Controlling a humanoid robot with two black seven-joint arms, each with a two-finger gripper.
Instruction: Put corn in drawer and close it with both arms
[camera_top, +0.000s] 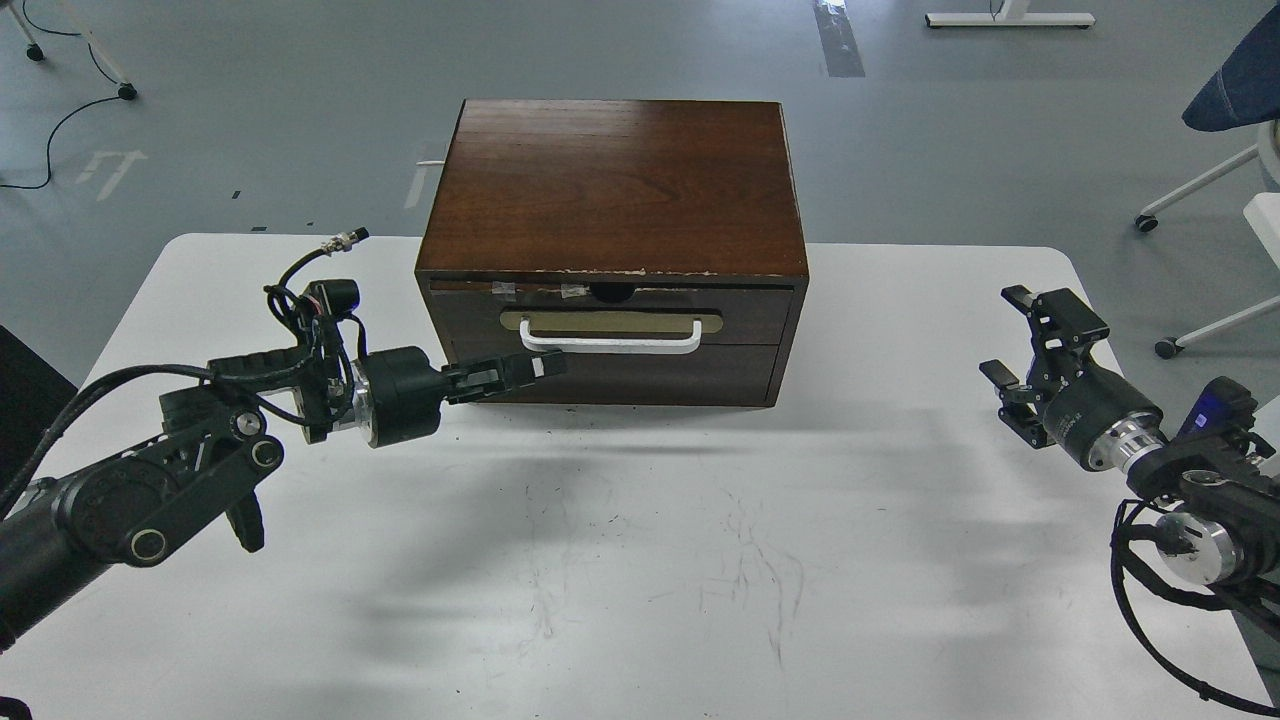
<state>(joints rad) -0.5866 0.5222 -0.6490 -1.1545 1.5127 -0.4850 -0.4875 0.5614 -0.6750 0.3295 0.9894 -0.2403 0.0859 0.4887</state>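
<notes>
**Drawer shut in the box, upper centre of frame; no corn in view**

Drawer (612, 318) sits flush in the front of the dark brown wooden box (612, 190), upper centre of frame. White bar handle (610, 344) on a beige plate (610, 322) runs across the drawer front. Box top front edge is chipped, with two small bits of tape just left of centre. No yellow cob visible anywhere on the table or box.

Left gripper (535, 368) comes in from lower left and points right, level with the lower box front. Its tip is just below the left end of the handle, at or against the wood; can't tell if it touches. Fingers lie close together and nothing is seen between them.

Right gripper (1012, 335) is at the right edge of frame, well apart from the box, fingers spread wide and holding nothing. It hangs above the table's right side near the edge.

White table (640, 560) has a broad bare area in the lower half of frame, scuffed with grey marks. Bare strips also flank the box left and right. Box back edge sits near the table's far edge; grey floor (250, 120) beyond.

There is small lettering on the right gripper body, too small to read.
</notes>
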